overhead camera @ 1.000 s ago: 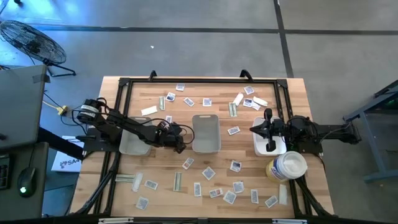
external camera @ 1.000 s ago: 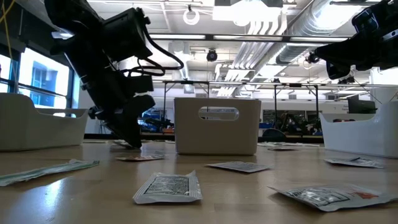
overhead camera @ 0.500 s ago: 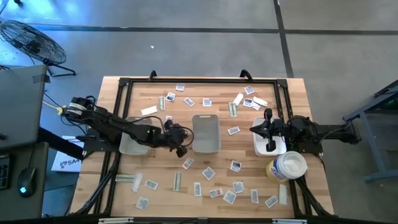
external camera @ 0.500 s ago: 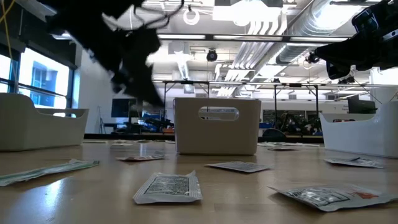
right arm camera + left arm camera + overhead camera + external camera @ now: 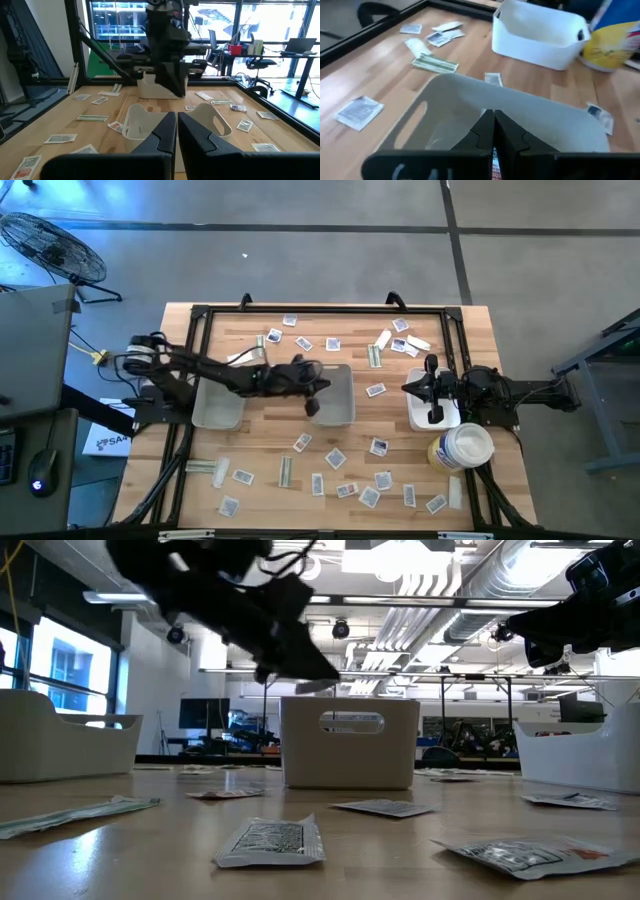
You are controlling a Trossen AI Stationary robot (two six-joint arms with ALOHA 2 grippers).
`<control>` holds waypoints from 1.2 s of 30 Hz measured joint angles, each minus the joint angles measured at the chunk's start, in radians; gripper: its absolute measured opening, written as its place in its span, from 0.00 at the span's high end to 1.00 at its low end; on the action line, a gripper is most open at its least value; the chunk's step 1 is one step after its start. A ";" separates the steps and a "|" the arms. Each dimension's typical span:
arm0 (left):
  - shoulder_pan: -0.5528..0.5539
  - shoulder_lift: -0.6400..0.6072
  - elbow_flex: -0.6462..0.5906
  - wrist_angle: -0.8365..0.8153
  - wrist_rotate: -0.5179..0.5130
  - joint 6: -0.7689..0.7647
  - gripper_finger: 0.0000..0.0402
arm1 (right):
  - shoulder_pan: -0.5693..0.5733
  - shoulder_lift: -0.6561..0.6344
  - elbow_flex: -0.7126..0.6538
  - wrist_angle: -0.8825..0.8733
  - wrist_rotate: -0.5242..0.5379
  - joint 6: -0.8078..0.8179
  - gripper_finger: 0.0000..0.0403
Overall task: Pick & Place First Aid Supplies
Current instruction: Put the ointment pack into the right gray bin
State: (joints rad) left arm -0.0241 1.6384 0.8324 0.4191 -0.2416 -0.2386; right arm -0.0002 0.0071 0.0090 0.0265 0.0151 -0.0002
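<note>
Overhead, the left gripper (image 5: pixel 313 406) hangs over the near-left edge of the grey tray (image 5: pixel 337 372) at the middle of the table, its arm stretched across from the left past a second grey tray (image 5: pixel 212 414) by the frame rail. Its fingers (image 5: pixel 485 131) are pressed together, and a thin sliver with red print shows pinched between them at the very edge of the left wrist view; it looks like a small packet (image 5: pixel 494 167), though too little shows to tell which kind. From table height the same gripper sits above the tray's left rim, with a pale flat edge jutting from its tip. The right gripper (image 5: pixel 434 412) waits clenched and empty over the white tray (image 5: pixel 415 418) at the right of the grey one, just beside the round white tub (image 5: pixel 459 448) with the yellow label. The remaining first aid packets (image 5: pixel 335 458) lie scattered on the wooden table (image 5: pixel 260 445), a cluster nearer than the grey tray and another beyond it, with green-white strips (image 5: pixel 285 471) among them.
</note>
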 joint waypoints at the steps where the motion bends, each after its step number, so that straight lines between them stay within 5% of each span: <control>1: 0.000 0.027 0.038 -0.017 0.013 0.009 1.00 | 0.000 0.000 0.000 0.000 0.000 0.000 0.97; 7: -0.002 0.167 0.218 -0.293 0.020 0.050 1.00 | 0.000 0.001 0.000 0.000 0.000 0.000 0.97; 14: -0.002 0.266 0.294 -0.339 0.030 0.020 1.00 | 0.000 0.012 0.000 0.001 0.001 0.000 0.97; 26: -0.002 0.266 0.296 -0.381 0.028 -0.002 0.79 | 0.000 0.019 0.000 0.001 0.000 0.000 0.97; 36: -0.075 0.078 0.297 -0.501 0.038 0.023 0.80 | 0.000 0.019 0.000 0.001 0.000 0.000 0.97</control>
State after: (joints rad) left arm -0.0988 1.7162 1.1294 -0.0824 -0.2031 -0.2154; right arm -0.0002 0.0265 0.0087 0.0274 0.0154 -0.0002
